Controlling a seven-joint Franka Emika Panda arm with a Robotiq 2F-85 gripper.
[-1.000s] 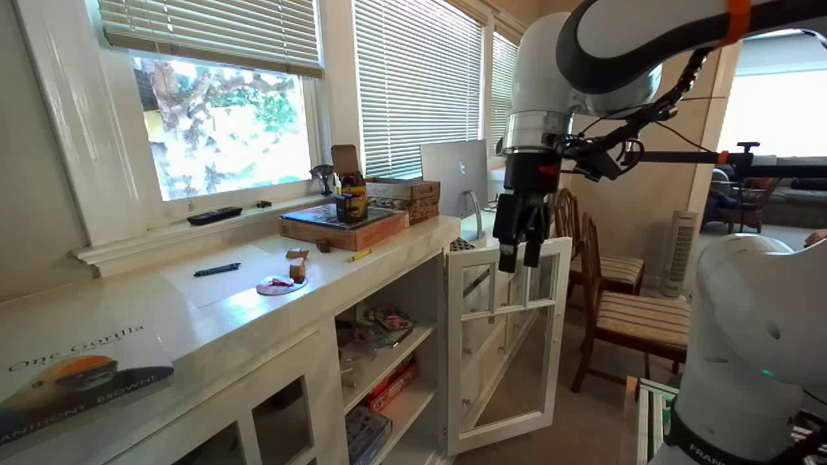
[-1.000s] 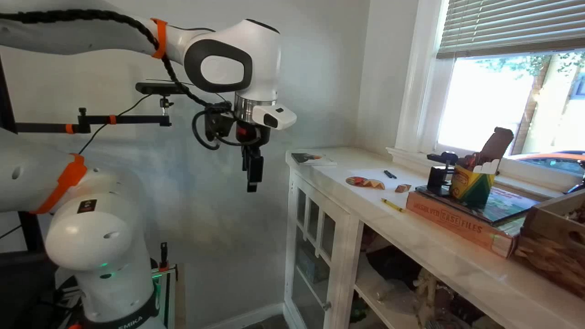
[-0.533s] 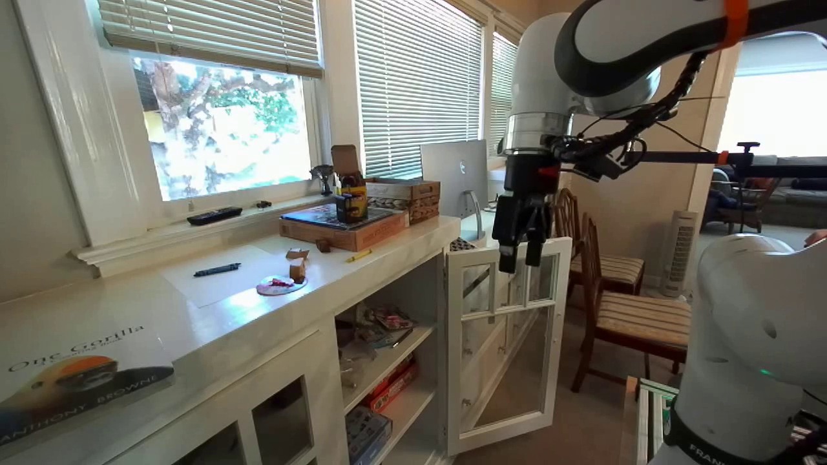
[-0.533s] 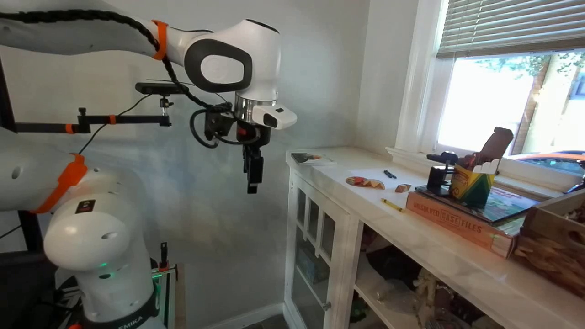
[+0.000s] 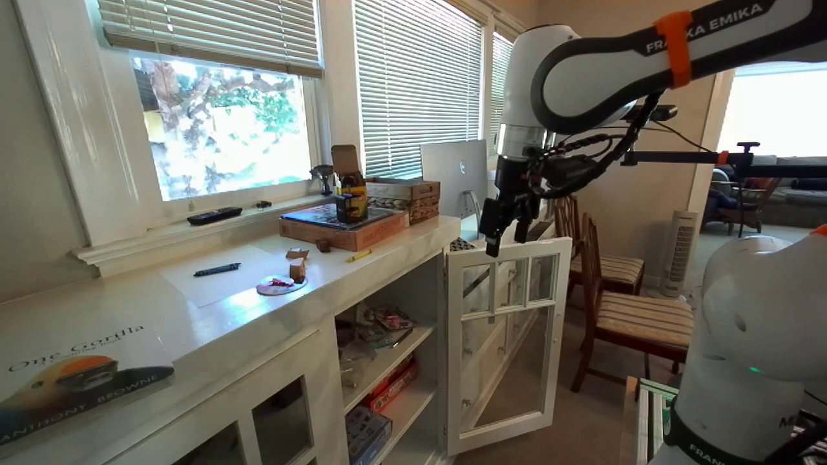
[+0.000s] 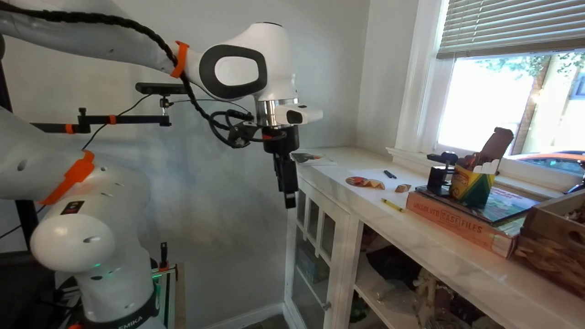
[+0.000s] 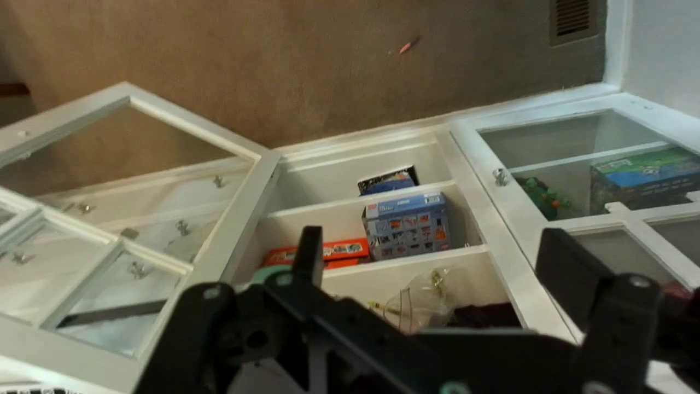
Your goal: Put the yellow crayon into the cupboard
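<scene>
The yellow crayon [image 5: 359, 256] lies on the white countertop beside the orange box; it also shows in an exterior view [image 6: 392, 205]. The white cupboard [image 5: 455, 374] stands below the counter, its glass-pane door swung wide open. Its stile [image 6: 352, 256] and open shelves show in both exterior views and in the wrist view [image 7: 525, 284]. My gripper [image 5: 507, 243] [image 6: 288, 201] is open and empty, above the open door and out in front of the counter, apart from the crayon. In the wrist view, the spread fingers [image 7: 437, 257] frame the cupboard's shelves. A small yellow item [image 7: 383, 307] lies on the upper shelf, too blurred to name.
An orange box [image 5: 349, 236] carries a crayon box [image 6: 470, 185]; a wooden crate [image 6: 553, 237] stands beside it. A dark crayon [image 5: 217, 270], paper, small brown pieces and a book [image 5: 84, 381] lie on the counter. Chairs [image 5: 636, 323] stand behind the door. Boxes [image 7: 407, 227] fill a shelf.
Over the last half second the arm has moved towards the cupboard, the gripper shifting and turning slightly. It stays open. The crayon and the cupboard door have not moved.
</scene>
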